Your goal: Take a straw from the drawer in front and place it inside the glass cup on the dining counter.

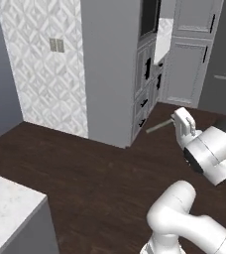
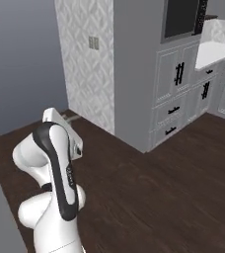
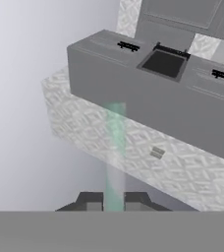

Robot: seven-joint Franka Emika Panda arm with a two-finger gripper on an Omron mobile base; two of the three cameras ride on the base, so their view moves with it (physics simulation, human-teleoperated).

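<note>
Above the dark wood floor [image 1: 85, 183], well out from the grey cabinets [image 1: 144, 84], gripper [image 3: 114, 203] pinched tight on the straw [image 3: 115, 147], pale greenish stick jutting straight forward between the two dark finger tips [image 3: 90, 201] toward the patterned wall [image 3: 133, 147], seen in left base view as a thin rod.

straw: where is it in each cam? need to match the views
Left base view: straw juts left from the gripper, centre right.
Right base view: faint stick beside the hand, left of centre.
Hand view: pale green, rising between the fingertips.
Shared landmark: wall switch plate.
</note>
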